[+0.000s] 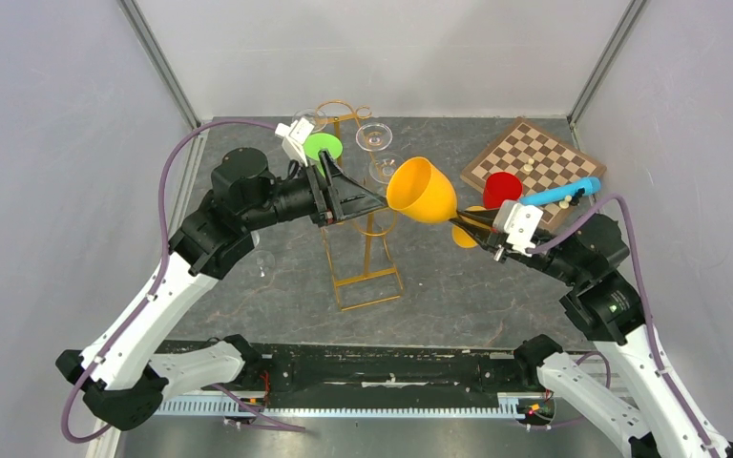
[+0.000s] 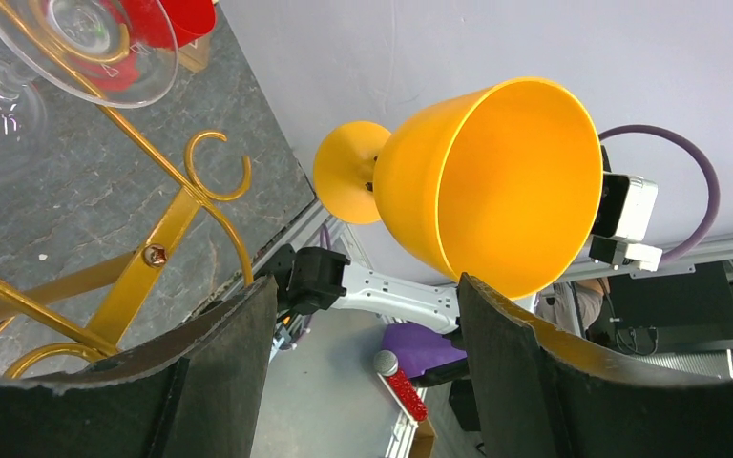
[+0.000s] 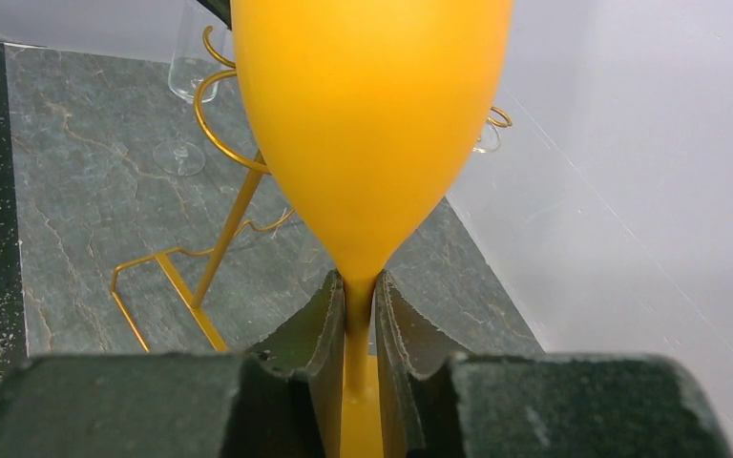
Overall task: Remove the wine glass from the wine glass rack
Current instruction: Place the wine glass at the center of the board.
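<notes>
A yellow wine glass (image 1: 423, 189) lies tilted in the air to the right of the gold wire rack (image 1: 330, 250), its bowl mouth facing left. My right gripper (image 1: 458, 224) is shut on its stem, seen in the right wrist view (image 3: 360, 281) just under the bowl (image 3: 372, 124). My left gripper (image 1: 377, 202) is open and empty at the rack's top, pointing at the bowl. In the left wrist view (image 2: 365, 286) the bowl (image 2: 496, 181) sits just beyond my open fingers, apart from the rack's curled hooks (image 2: 167, 229).
Clear wine glasses (image 1: 374, 136) and a green-footed one (image 1: 323, 147) hang on the rack's far side. Another clear glass (image 1: 262, 260) stands on the table at the left. A chessboard (image 1: 534, 167), a red cup (image 1: 502, 188) and a blue tool (image 1: 561, 192) are at the back right.
</notes>
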`<state>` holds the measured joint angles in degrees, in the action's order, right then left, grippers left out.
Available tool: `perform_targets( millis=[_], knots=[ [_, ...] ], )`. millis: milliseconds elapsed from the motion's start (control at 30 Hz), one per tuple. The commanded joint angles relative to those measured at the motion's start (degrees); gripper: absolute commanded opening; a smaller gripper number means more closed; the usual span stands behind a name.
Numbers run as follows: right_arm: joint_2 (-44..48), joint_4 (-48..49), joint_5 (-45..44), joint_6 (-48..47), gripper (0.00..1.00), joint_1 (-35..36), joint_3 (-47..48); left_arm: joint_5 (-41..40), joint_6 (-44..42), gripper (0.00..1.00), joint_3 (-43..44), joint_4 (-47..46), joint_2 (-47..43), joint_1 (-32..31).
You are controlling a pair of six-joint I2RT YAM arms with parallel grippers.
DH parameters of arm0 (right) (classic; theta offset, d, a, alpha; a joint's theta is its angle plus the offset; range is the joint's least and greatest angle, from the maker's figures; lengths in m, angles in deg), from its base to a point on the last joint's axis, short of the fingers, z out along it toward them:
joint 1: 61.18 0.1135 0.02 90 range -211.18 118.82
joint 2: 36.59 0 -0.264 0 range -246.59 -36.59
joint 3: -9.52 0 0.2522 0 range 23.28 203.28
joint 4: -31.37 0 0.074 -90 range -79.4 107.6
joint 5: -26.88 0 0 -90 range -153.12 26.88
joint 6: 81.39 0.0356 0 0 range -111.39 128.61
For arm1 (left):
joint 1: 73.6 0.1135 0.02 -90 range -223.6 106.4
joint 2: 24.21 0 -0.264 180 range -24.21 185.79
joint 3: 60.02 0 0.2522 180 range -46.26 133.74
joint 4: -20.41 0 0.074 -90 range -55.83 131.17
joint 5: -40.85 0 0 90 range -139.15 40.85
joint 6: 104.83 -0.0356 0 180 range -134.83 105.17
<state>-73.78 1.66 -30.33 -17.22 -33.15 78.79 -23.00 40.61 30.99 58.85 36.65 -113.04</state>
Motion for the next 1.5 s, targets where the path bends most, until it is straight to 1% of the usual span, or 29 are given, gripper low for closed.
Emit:
perform_targets(
  millis=[0,433,600,733,800,933,1267,1467],
  knots=[
    [-0.77,2.04,0.19,-1.4,0.0,0.88,2.22,1.74,2.2,0.76,-0.12,-2.98,0.21,0.81],
    [-2.81,1.96,-2.87,-3.16,0.0,3.78,1.36,3.62,2.13,0.76,-0.85,-2.67,-0.35,4.14],
    [-4.31,2.77,-6.2,-3.35,0.0,7.97,1.65,4.25,2.3,0.76,-1.11,-2.96,0.07,4.53],
    [-6.04,2.54,-11.46,-4.28,0.0,12.63,2.38,4.85,1.97,0.75,-0.99,-2.74,0.12,4.77],
    [-6.65,2.58,-13.82,-4.52,0.0,14.61,2.83,5.32,1.48,0.69,-0.88,-2.19,0.04,4.87],
    [-7.15,3.96,-16.96,-4.76,0.0,17.28,2.89,5.42,0.14,0.61,-0.27,0.01,-0.37,5.14],
    [-8.67,4.56,-23.18,-4.52,0.0,20.61,4.61,5.46,-4.37,0.47,1.89,6.06,-1.42,5.66],
    [-8.69,4.66,-25.08,-4.38,0.0,21.34,5.08,6.11,-6.76,0.36,3.57,9.24,-1.85,5.85]
  ],
)
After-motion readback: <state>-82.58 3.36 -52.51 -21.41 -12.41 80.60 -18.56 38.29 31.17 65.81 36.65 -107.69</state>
